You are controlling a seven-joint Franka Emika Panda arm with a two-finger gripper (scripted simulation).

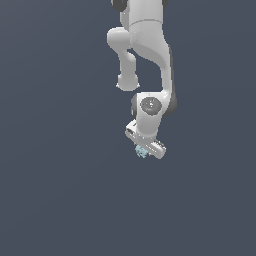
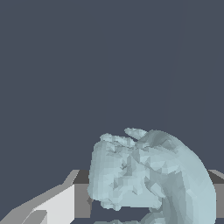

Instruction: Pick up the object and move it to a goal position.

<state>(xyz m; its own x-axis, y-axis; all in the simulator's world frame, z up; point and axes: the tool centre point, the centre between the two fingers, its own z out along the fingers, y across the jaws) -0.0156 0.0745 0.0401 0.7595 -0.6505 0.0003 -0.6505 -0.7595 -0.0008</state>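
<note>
Pale blue-white object (image 1: 141,151) clamped between tool (image 1: 144,151) fingers (image 2: 52,205), seemingly off the surface. Pick-up apparently done. Transfer to goal remaining; no goal marker visible.

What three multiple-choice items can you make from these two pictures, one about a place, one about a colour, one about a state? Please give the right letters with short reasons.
1. Where is the object in the exterior view?
A. At the claw, under the arm's wrist
B. Far off at that view's left edge
C. On top of the arm's upper link

2. What colour is the object?
A. Bright red
B. Pale blue-white
C. Black

3. What is the state of the claw?
A. Wide open with nothing near it
B. Out of both views
C. Shut on the object

Answers:
1 A: the exterior view shows the small lump right at the tip of the arm.
2 B: the wrist view shows a pale, faceted blue-white surface.
3 C: in the wrist view the lump sits between the fingers, filling the gap.
</note>
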